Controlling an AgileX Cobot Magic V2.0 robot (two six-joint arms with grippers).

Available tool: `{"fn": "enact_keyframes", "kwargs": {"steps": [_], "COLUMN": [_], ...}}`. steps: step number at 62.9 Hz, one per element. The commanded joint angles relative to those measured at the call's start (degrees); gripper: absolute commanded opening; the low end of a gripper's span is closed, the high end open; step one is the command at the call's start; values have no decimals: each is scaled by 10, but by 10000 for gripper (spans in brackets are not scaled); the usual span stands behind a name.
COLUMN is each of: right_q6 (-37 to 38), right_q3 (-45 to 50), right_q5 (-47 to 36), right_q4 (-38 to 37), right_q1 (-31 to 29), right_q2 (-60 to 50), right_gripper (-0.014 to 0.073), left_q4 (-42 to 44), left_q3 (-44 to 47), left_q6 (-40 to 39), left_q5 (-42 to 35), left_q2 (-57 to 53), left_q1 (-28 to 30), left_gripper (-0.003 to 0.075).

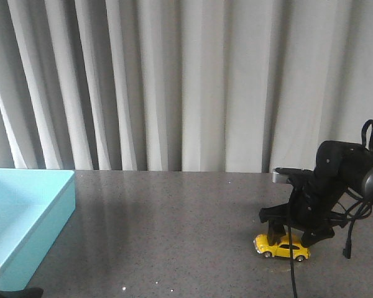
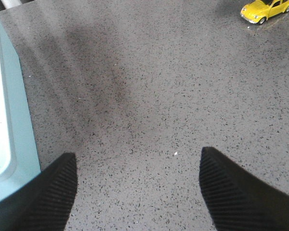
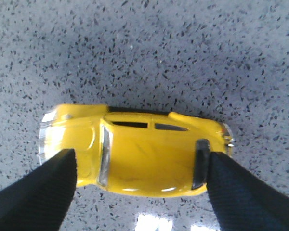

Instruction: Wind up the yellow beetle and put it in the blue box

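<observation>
The small bright yellow toy beetle car (image 1: 281, 246) stands on the grey speckled tabletop (image 1: 174, 223), the right tool (image 3: 139, 168) open with fingers astride it, not clearly gripping, so winding and storing in the far pale turquoise-blue box (image 1: 46, 214) seem left, the left tool (image 2: 137, 192) wide open, empty.

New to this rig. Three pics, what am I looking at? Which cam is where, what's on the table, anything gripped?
It is a two-armed robot at a grey speckled table. The front view looks forward over the table; the other two come from cameras on each wrist, black fingertips at the bottom. The right gripper straddles the yellow beetle, a toy car standing on the table; its fingers sit at the car's two ends, contact unclear. The left gripper is open and empty beside the blue box.
</observation>
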Motion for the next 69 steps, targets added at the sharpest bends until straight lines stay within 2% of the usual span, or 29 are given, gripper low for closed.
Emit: {"fn": "enact_keyframes", "kwargs": {"steps": [1,25,38,69], "right_q6": [-2,7,-5,-131], "right_q3": [-15,-14,-14,-14], "right_q5": [-14,-1,20,28], "right_q4": [14,15,18,23], "right_q1": [-2,-9,-51,-171], "right_q2": [-20,-9,-9,-9], "right_gripper": [561,561,561,561], "left_q4": [-4,-4,-4,1], "left_q3": [-18,-18,-18,-18], "left_q6": [-1,-1,-1,-1], "left_q5": [-31,-31,-31,-6], "left_q2": [-3,-3,-3,-3], "left_q1": [-4,-4,-4,-4], "left_gripper": [522,522,522,522]}}
